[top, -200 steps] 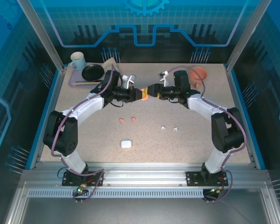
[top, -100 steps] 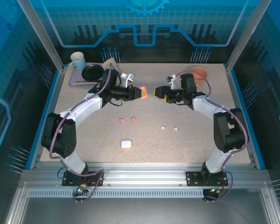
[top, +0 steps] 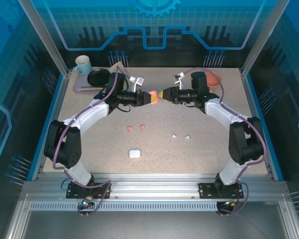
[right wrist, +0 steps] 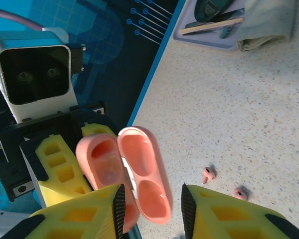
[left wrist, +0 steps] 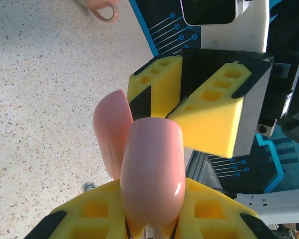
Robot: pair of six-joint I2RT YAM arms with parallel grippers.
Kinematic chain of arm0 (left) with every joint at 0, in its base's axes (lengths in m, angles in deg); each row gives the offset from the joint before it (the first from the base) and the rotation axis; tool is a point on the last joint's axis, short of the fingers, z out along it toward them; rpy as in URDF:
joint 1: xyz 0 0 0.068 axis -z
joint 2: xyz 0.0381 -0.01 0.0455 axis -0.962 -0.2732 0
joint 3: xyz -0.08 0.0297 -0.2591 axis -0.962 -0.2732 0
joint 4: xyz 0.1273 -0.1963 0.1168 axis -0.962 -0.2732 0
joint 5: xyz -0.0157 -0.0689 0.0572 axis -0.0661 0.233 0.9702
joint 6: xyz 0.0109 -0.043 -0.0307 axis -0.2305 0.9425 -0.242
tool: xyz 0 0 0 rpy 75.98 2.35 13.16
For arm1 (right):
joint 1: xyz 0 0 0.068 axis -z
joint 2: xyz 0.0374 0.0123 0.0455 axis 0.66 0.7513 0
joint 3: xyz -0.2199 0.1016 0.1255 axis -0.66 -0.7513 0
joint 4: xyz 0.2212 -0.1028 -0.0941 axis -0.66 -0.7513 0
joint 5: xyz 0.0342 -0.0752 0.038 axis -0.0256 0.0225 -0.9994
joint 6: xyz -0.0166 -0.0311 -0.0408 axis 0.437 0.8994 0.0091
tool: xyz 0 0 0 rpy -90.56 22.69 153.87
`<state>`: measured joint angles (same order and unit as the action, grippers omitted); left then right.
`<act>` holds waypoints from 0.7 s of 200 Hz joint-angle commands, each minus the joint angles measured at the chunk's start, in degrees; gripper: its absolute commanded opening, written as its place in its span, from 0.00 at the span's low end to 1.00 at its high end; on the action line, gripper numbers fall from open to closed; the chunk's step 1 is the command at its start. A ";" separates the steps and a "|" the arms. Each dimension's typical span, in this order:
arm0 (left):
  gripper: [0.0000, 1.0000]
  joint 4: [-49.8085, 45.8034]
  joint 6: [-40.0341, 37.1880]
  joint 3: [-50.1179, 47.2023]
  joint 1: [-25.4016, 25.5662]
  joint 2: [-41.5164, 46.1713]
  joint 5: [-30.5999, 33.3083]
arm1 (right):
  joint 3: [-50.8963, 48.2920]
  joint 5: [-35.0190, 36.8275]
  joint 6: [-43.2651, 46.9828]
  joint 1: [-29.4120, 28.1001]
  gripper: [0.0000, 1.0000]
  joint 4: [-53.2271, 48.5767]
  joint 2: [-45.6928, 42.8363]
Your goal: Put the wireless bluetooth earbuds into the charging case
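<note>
The left gripper [top: 148, 96] is squeezed tight on the pink case [left wrist: 152, 169] and holds it up over the far part of the surface [top: 214, 149]. The case lid is open. The right gripper [top: 164, 93] has its fingers partly apart, both just to the right of the case. I cannot tell if they touch it. Two pink earbuds [top: 130, 128] and two white earbuds [top: 174, 136] lie on the surface, well apart from both grippers. A white case [top: 134, 153] lies nearer the arm bases. The buds look tiny and blurry.

Glossy pink plastic case [left wrist: 152, 169] (smooth, with a highlight), matt speckled tabletop [left wrist: 40, 99], metal frame rail [top: 149, 191]
</note>
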<state>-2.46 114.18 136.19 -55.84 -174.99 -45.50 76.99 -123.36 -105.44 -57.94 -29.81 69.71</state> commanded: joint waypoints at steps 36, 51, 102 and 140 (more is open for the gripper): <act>0.00 1.39 0.94 2.11 -0.49 0.29 -1.93 | 0.83 -1.53 0.99 -1.59 0.34 -0.68 2.42; 0.00 1.31 0.93 2.48 -0.60 0.20 -1.85 | -0.19 -1.66 0.99 -1.64 0.33 -0.26 2.18; 0.00 1.60 1.40 3.66 -0.55 -0.58 -2.11 | -0.93 -2.08 0.11 -1.69 0.28 1.63 3.03; 0.00 1.60 1.54 3.60 -0.51 -0.85 -2.72 | 1.59 -2.44 -0.50 -2.00 0.26 1.83 4.54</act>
<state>-2.07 115.47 137.46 -55.89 -175.25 -45.83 76.40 -124.41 -105.48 -59.01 -28.07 72.44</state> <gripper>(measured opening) 0.194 0.274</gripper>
